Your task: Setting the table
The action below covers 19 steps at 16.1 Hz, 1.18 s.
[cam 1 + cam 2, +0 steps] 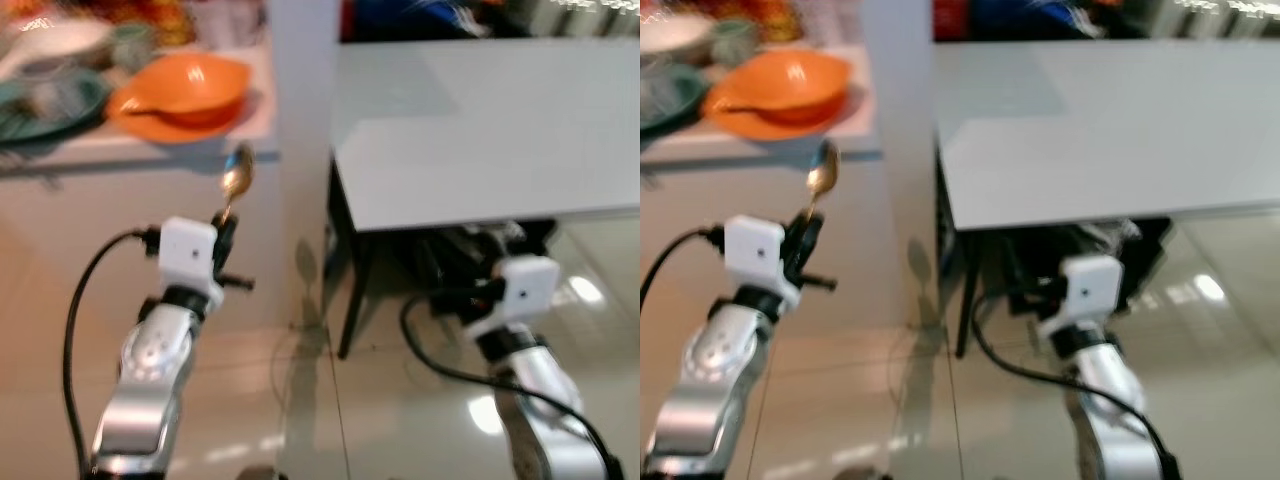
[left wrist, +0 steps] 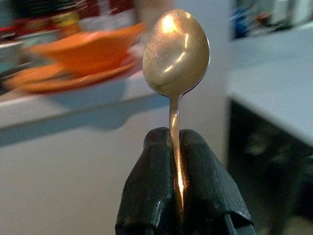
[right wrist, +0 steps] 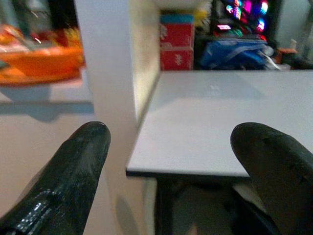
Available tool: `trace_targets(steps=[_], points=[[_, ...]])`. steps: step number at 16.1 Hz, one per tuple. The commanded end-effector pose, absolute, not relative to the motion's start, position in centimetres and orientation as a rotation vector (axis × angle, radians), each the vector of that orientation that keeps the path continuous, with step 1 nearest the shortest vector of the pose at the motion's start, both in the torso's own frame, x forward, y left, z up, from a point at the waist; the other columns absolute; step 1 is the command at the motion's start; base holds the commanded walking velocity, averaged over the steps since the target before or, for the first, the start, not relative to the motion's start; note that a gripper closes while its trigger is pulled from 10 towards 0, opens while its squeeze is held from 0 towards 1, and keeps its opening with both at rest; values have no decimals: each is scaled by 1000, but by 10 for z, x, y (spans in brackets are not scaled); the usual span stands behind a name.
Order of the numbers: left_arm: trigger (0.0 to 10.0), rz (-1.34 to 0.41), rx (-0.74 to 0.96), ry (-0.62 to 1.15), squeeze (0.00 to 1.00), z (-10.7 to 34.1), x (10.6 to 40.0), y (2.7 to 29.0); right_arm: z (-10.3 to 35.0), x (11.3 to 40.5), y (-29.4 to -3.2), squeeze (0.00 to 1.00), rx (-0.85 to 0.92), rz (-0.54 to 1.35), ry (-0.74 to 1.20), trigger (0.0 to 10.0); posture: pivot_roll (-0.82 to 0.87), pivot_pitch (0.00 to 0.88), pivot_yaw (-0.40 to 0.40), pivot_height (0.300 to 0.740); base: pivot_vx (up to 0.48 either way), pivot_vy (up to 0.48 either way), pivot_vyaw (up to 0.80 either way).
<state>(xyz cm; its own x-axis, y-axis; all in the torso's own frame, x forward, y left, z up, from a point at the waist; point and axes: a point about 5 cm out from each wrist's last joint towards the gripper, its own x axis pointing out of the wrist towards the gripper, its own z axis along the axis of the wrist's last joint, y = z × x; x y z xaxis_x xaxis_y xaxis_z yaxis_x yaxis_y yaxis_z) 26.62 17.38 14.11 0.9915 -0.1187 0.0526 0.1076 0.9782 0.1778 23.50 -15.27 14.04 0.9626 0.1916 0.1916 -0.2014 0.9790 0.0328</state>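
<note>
One spoon pinched high on handle by left gripper, bowl up; right gripper spread, empty. Could pivot or slip in transit to table.

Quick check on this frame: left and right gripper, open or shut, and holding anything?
Left gripper: shut on the spoon handle, bowl end up.
Right gripper: open, holding nothing, pointing at the grey table.

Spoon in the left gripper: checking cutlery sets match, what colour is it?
Gold spoon, clearest in the left wrist view.
</note>
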Motion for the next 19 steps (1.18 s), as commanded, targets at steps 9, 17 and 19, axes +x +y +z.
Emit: trace_targets(steps=[9,17,19], points=[[10000,78,157,-69,0,139,277,190,141,249,-189,0,-24,-3,-173,10000,30,72,1,740,0,-452,800],[10000,4,169,-90,0,139,295,166,141,259,-196,0,-46,-3,-154,10000,9,32,-8,740,0,-462,0],[10000,-9,178,-96,0,139,297,163,143,263,-193,0,-54,17,-157,10000,4,28,-1,740,0,-472,0]])
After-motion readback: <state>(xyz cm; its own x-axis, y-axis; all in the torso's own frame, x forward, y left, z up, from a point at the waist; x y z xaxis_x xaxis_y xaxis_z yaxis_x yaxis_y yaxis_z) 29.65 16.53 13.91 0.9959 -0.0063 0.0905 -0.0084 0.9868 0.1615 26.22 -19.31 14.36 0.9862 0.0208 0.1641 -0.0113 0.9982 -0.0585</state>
